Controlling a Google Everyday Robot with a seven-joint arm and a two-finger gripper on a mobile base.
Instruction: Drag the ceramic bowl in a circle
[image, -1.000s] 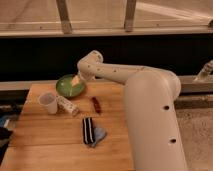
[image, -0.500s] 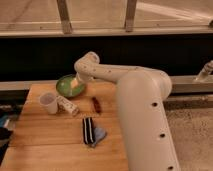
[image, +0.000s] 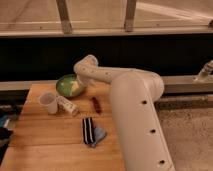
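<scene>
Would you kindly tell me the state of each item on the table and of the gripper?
ceramic bowl: upright, gripper at its right edge.
gripper: low at the bowl's right edge.
white cup: upright, mouth up.
small bottle: lying on its side beside the cup.
dark striped object: lying flat, touching a blue cloth.

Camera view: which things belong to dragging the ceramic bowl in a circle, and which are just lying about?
In the job:
bowl
gripper, at the bowl's right rim

Lying about on the table:
cup
pale bottle, on its side
reddish stick
dark striped item
blue cloth
</scene>
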